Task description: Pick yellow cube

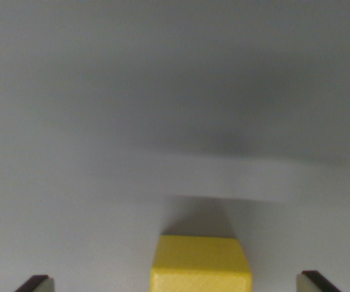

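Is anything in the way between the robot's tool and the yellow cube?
No, nothing visible is in the way. The yellow cube sits on the bare grey surface, between the two fingertips of the tool, which stand wide apart. Only empty surface shows in the gaps on each side.

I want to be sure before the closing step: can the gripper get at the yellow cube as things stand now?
Probably yes. The yellow cube sits between the two fingertips, with open gaps on both sides, so the gripper is open and nothing lies in the way. Whether it is low enough, the blurred wrist view does not show.
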